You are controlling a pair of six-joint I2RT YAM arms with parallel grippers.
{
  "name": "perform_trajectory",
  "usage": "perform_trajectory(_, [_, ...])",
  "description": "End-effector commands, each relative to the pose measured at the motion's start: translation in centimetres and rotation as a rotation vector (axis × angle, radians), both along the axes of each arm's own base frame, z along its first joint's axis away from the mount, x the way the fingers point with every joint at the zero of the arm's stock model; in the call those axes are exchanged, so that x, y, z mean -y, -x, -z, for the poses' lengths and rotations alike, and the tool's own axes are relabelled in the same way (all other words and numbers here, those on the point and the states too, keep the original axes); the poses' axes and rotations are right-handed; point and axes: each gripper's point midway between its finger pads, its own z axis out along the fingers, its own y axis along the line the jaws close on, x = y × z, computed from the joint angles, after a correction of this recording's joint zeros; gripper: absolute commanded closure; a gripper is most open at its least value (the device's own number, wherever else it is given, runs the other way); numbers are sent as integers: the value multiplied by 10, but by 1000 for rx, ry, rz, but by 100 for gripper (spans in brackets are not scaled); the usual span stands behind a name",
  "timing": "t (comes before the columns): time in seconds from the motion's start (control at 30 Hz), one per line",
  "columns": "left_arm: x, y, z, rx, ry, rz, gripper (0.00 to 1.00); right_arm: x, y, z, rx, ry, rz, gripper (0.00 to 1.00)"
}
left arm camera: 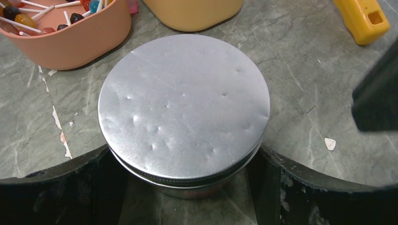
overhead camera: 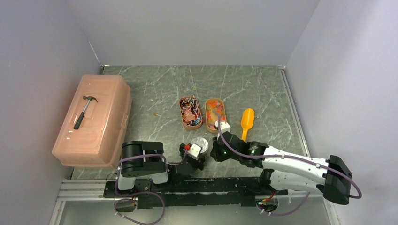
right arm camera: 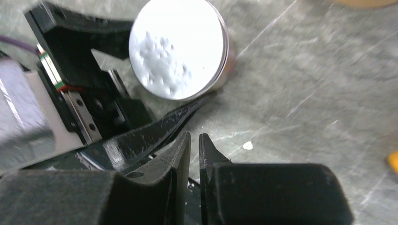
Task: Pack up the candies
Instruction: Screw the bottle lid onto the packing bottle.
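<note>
The candies lie in two oval orange trays: unwrapped lollipops in the left tray [overhead camera: 191,111], glossy loose sweets in the right tray [overhead camera: 215,110]. The lollipops also show at the top left of the left wrist view [left arm camera: 28,18]. A round metal tin [overhead camera: 201,142] with its dented lid on [left arm camera: 184,103] stands near the arms. My left gripper [left arm camera: 183,161] has a finger on each side of the tin's base and grips it. My right gripper [right arm camera: 194,138] is shut and empty, just right of the tin [right arm camera: 177,47], low over the table.
A yellow-orange scoop [overhead camera: 247,121] lies right of the trays. A few stray candies [overhead camera: 194,87] lie behind and left of the trays. A peach plastic box [overhead camera: 101,136] with a hammer [overhead camera: 84,111] on its lid stands at the left.
</note>
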Motion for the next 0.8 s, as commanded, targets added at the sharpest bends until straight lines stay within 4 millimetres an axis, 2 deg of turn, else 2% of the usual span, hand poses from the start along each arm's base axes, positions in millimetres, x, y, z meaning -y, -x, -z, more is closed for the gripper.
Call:
perform_trajectory(0.0, [-32, 19, 66, -118, -276, 73, 20, 3, -32, -35, 116, 13, 25, 83])
perform_trajectory(0.1, [-29, 20, 68, -119, -288, 86, 20, -1, -48, -41, 114, -10, 3, 82])
perform_trajectory(0.27, [-25, 22, 69, -115, -306, 111, 20, -16, -68, -49, 108, -34, -82, 74])
perform_trajectory(0.5, [-18, 25, 67, -98, -302, 142, 20, -36, -91, -45, 61, -82, -158, 68])
perform_trajectory(0.77, [-16, 27, 67, -95, -301, 159, 20, -47, -102, -26, 16, -103, -197, 66])
